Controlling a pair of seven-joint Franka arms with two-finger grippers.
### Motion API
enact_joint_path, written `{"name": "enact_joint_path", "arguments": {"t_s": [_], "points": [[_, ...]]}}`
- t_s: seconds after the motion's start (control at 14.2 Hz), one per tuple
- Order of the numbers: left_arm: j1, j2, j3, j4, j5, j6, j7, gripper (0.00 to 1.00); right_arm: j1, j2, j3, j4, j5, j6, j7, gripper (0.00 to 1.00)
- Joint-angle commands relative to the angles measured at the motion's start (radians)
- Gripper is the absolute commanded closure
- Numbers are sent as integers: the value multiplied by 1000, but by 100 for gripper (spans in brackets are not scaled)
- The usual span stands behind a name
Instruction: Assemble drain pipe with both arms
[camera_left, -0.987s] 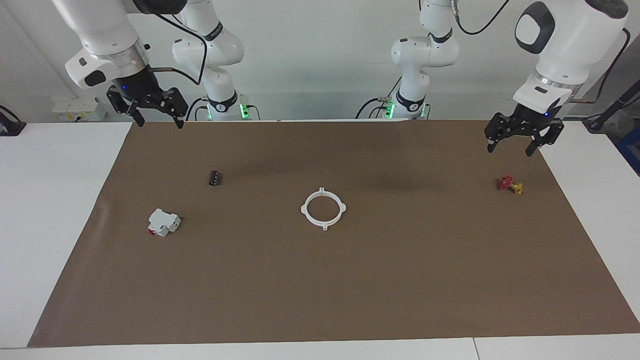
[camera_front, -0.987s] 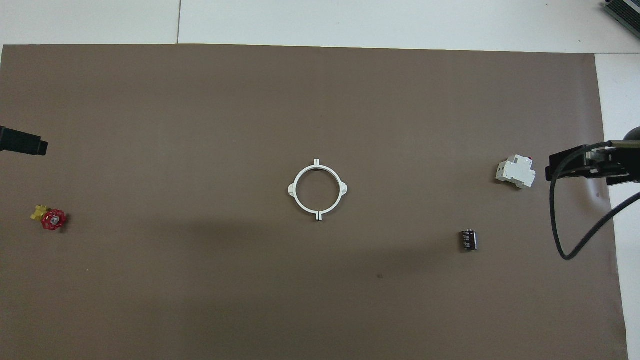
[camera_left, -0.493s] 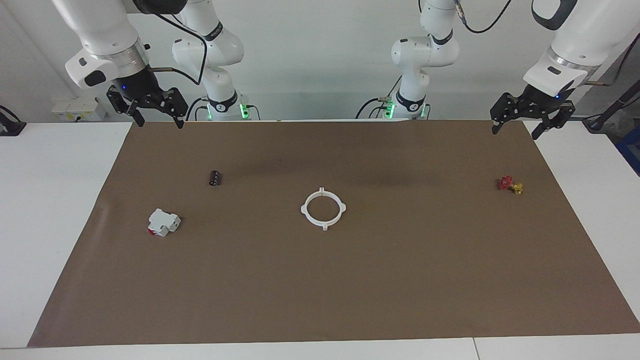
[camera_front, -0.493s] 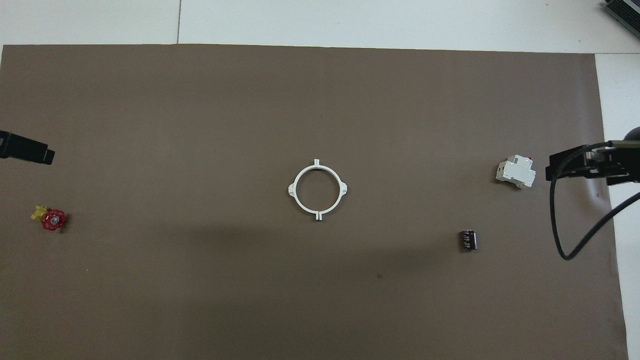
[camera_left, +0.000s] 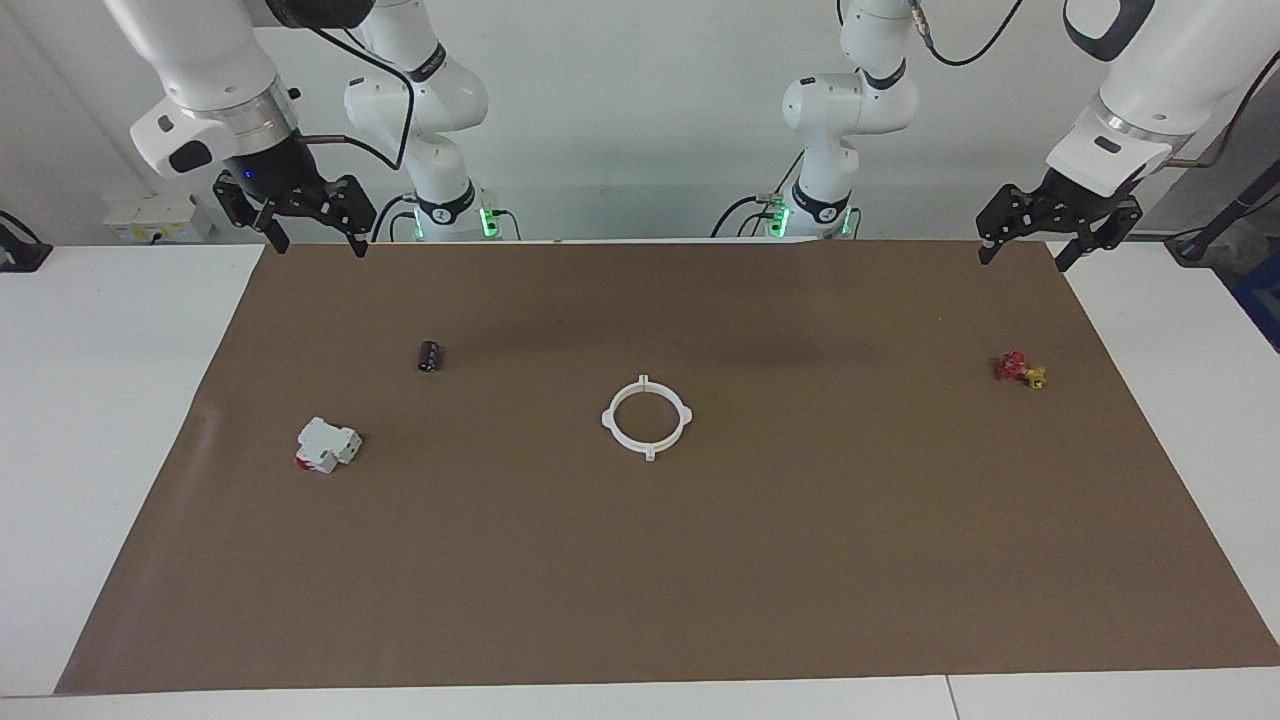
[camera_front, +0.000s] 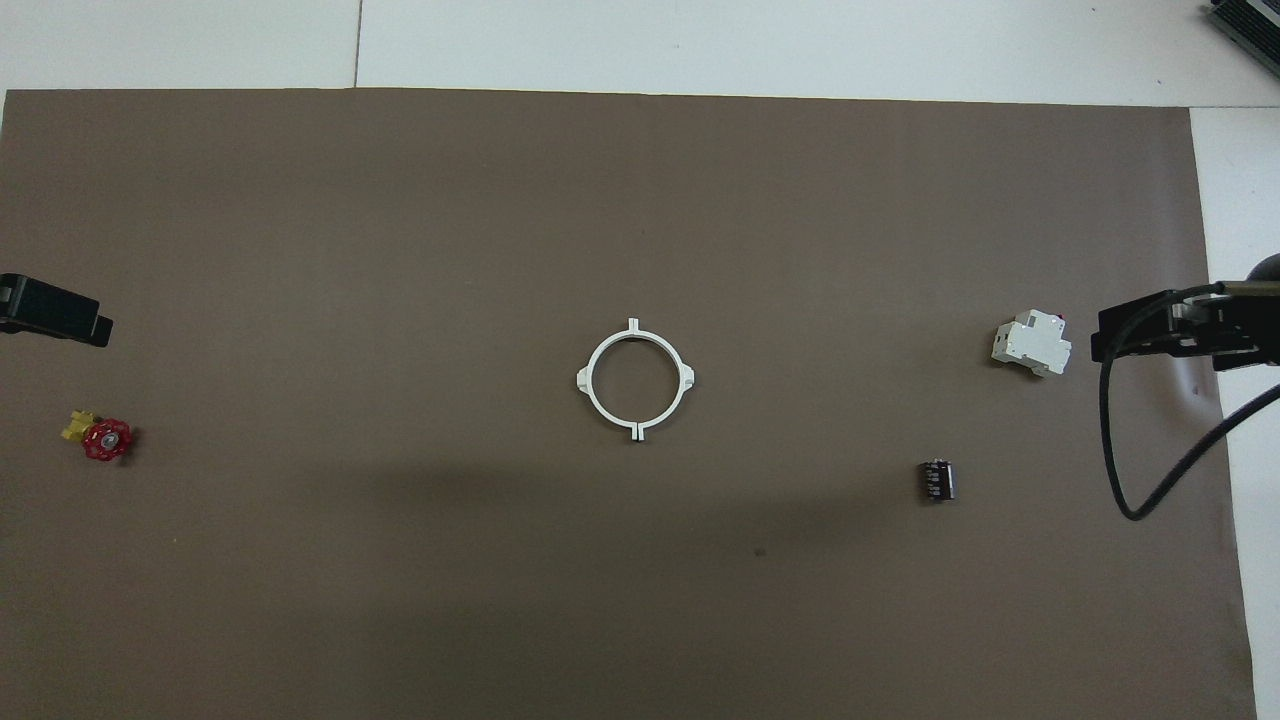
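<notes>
White drain pipe lies joined as one ring at mat centre — assembly looks done. Left gripper at two o'clock, right gripper at ten, both spread, empty; next — just park.

One camera sits high across the surface and faces the robots, far enough back to take in the whole brown mat, both arm bases and the wall. The other hangs high above the robots' end and looks steeply down and forward, closer in, so the mat fills its picture. Both share the mat with the white ring at its middle, seen half a turn apart.
</notes>
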Motion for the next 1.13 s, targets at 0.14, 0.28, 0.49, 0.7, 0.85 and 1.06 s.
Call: {"name": "enact_joint_path", "arguments": {"t_s": [0.14,0.28,0.49,0.7,0.85,1.06], "points": [[-16,-35,-1,-35,-5,-11,-27,0,-4,-10,-1,-4,21,-13,-26,0],[-16,-58,-1,-69,-5,2,-28,0,-4,-10,-1,-4,21,-13,-26,0],[-17,-101,-1,-152,-4,67,-27,0,-4,-10,-1,-4,21,-13,-26,0],[-20,-107,-3,-160,-2,73,-24,0,-4,-10,-1,-4,21,-13,-26,0],[-20,-106,-3,-158,12,79,-27,0,-4,-10,-1,-4,21,-13,-26,0],[-23,-106,-4,-158,18,85,-28,0,-4,-10,-1,-4,21,-13,-26,0]]}}
